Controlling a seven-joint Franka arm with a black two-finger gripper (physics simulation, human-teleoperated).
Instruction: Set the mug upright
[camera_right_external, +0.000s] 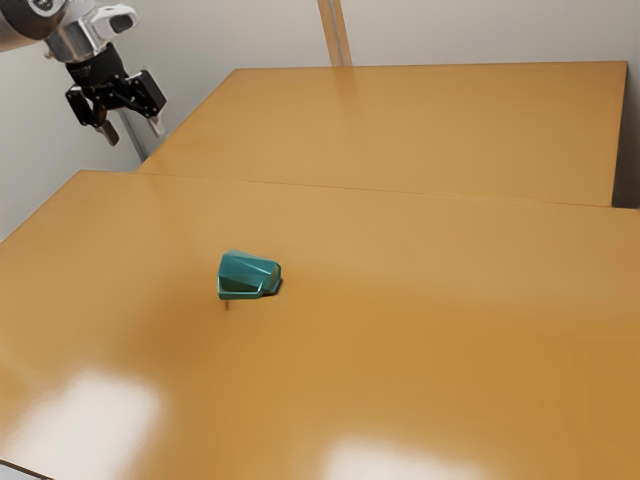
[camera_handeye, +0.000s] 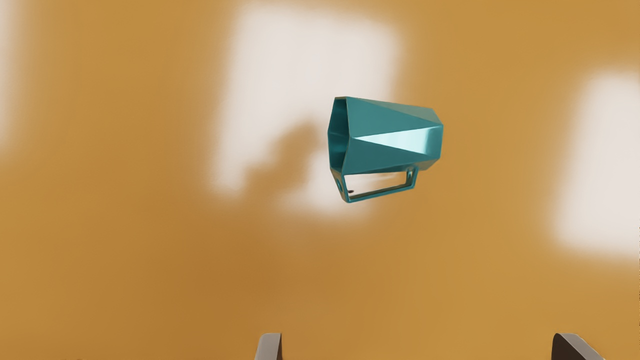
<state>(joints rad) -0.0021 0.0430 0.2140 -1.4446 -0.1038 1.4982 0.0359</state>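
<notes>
The teal faceted mug (camera_right_external: 248, 273) lies on its side on the glossy tabletop (camera_right_external: 450, 350), below the raised gripper (camera_right_external: 132, 130) and off toward the exterior view's right. The jaws stand wide apart and empty. What matters is the angle: in the wrist view the mug's long axis, from open mouth (camera_handeye: 339, 132) to base, runs nearly along the line from finger to finger, with the handle (camera_handeye: 381, 194) out to one side. Gripping across the body likely calls for roughly a quarter turn; the mouth seems to face the exterior view's left.
</notes>
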